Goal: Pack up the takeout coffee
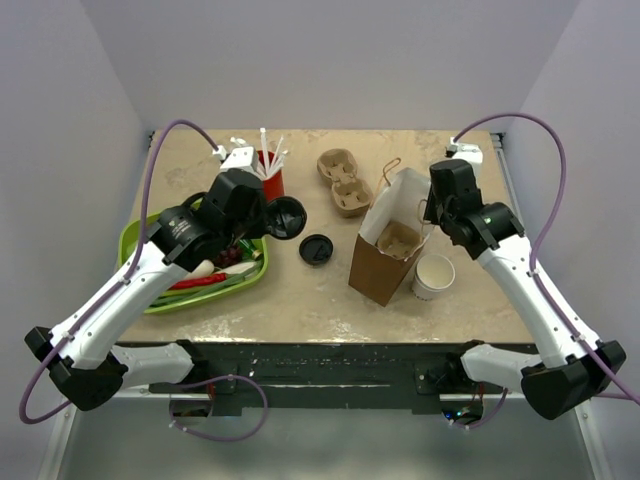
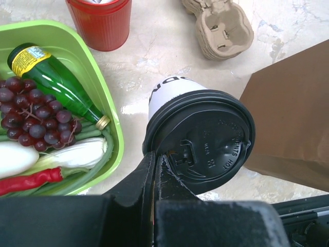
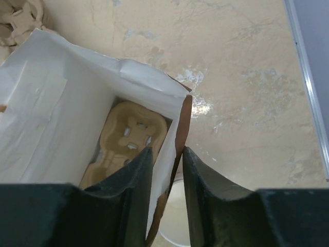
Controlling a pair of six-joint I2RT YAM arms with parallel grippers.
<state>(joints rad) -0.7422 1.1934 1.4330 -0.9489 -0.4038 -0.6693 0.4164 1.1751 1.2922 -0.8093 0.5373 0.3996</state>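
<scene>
A robotics lab cell: plain white walls (image 1: 320, 60) enclose a beige tabletop (image 1: 310, 295) on a metal frame (image 1: 320, 362).

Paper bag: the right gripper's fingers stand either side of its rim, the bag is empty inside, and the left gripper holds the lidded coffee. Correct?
Not quite: the paper bag is not empty. The right wrist view shows a cardboard cup carrier lying at its bottom. The rest stands: the right gripper has a finger either side of the rim, and the left gripper holds the takeout coffee.
</scene>
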